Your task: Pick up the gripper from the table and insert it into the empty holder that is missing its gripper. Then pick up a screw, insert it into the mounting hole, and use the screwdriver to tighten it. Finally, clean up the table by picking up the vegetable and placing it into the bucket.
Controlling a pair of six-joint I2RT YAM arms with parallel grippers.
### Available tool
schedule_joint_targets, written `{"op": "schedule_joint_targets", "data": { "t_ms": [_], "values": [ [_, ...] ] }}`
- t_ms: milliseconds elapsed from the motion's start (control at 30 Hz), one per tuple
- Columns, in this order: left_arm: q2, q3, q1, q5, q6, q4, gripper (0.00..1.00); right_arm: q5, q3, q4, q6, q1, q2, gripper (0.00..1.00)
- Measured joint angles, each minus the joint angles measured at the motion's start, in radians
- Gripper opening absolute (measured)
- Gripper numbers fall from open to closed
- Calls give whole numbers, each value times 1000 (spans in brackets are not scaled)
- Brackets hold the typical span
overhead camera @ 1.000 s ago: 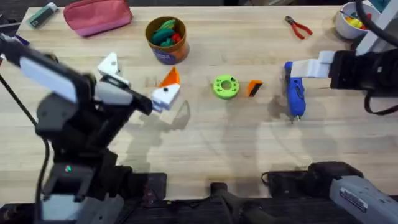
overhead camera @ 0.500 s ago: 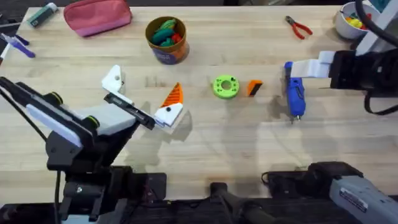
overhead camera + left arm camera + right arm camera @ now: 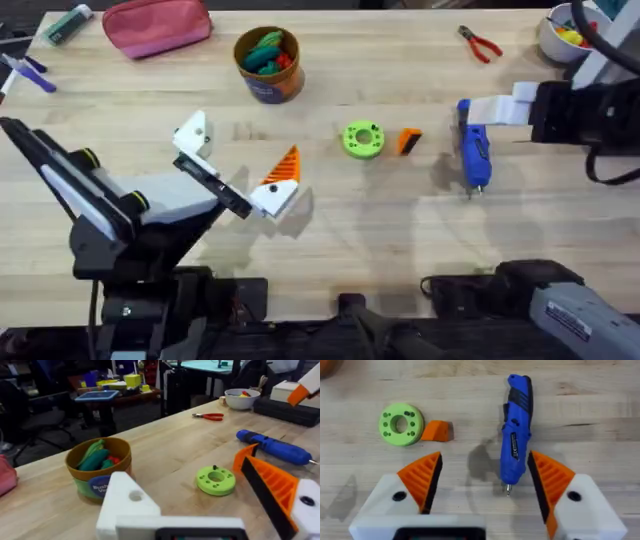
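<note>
Nothing done yet: the gripper (image 3: 409,141) lies loose, well ahead of the spread left claw (image 3: 232,163), whose holder (image 3: 192,132) is bare.

Both pincers (image 3: 235,168) (image 3: 485,480) agape, empty.

Bright, even light from above. Soft grey shadows on the wooden table (image 3: 340,230). Blurry room far behind. Fuzzy white block (image 3: 132,510) up close.
</note>
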Motion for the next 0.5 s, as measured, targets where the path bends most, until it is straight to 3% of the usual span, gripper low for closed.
{"op": "schedule_joint_targets", "data": {
  "t_ms": [200, 500],
  "values": [
    [0, 0, 0, 59, -18, 1, 987, 0, 0, 0, 0, 0, 0, 994],
    [0, 0, 0, 226, -111, -54, 987, 0, 0, 0, 0, 0, 0, 994]
  ]
}}
